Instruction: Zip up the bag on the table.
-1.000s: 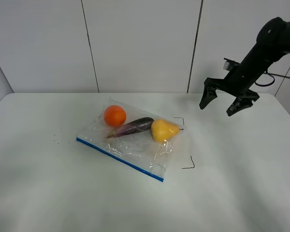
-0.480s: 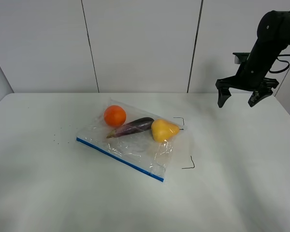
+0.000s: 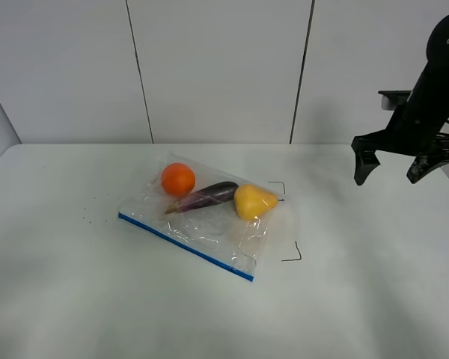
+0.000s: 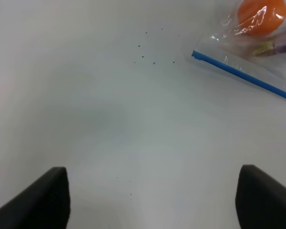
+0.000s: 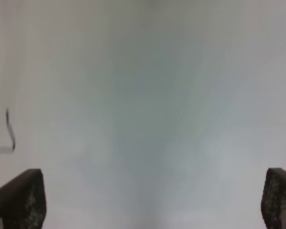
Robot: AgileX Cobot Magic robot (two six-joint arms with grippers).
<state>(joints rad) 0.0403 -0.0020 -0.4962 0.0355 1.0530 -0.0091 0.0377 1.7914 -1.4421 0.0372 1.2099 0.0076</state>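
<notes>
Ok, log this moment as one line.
bag: flat on table, untouched | right gripper: open, raised, empty | left gripper: open, empty

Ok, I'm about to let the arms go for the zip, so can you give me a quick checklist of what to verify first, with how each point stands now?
1. Bag lies flat on the table: ok.
2. Blue zip strip exposed along the near edge, nothing on it: ok.
3. Orange, eggplant and yellow fruit sit at the far side, away from the strip: ok.
4. Right gripper open and empty: ok, but it hangs high at the right, far from the bag.
5. Left gripper open and empty: ok; its wrist view shows the strip's end.
6. Whether the zip is already partly closed: cannot tell.
</notes>
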